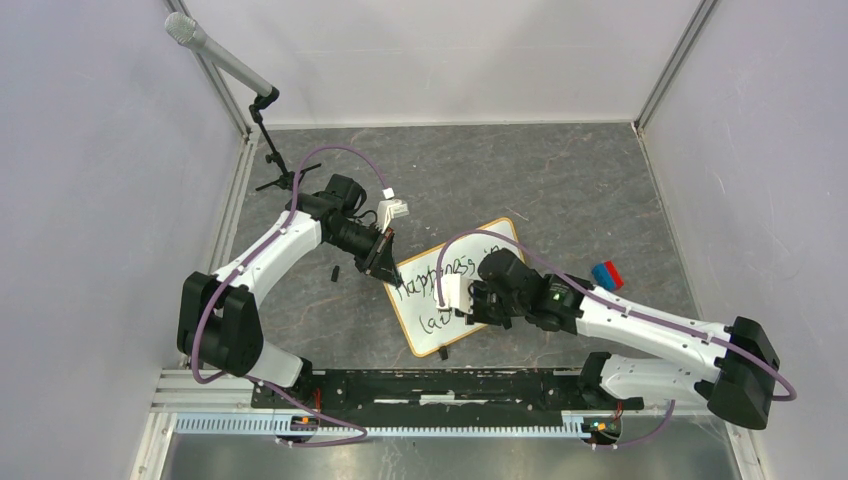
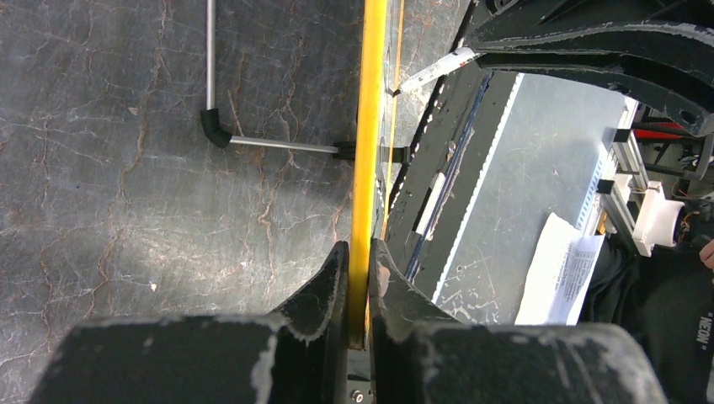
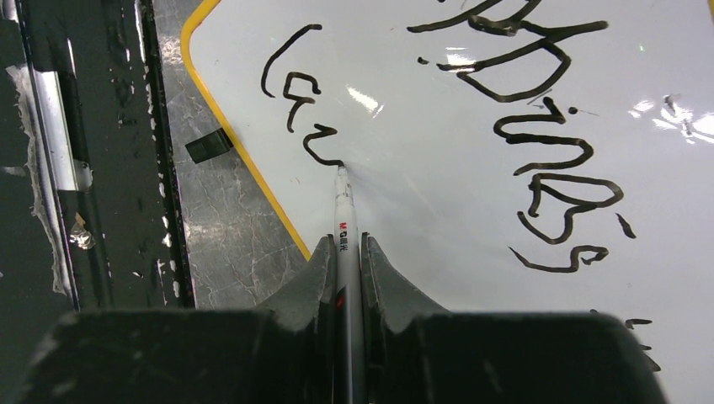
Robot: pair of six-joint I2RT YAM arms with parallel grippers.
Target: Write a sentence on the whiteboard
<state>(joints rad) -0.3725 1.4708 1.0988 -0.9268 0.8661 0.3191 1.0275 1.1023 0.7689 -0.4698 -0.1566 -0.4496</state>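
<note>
Your left gripper point(image 2: 358, 252) is pinched tight on the yellow-tan frame of the whiteboard point(image 1: 425, 306), both fingers pressed against the rim at the board's left edge, and the wrist view shows that frame edge-on running straight away from the jaws. The board sits askew on the dark table point(image 1: 560, 190), closer to the near edge than the far one and about midway between the left and right edges, one corner pointing toward the far right. Your right gripper point(image 3: 345, 244) is clamped on a slim white marker point(image 3: 343, 210) that sticks out ahead of the fingers, its tip touching the white surface near the board's near edge. The sentence point(image 1: 437, 277) is in dark handwriting – the upper line begins "Happiness", and the lower line reads only "lau", with the marker tip at the tail of the "u". A black clip foot point(image 3: 208, 146) pokes out from the frame just beside that lower line. A red and blue block point(image 1: 607, 274) lies near the table's right edge, well apart from the board – and a microphone point(image 1: 215, 50) on a thin black stand occupies the far left corner.
</note>
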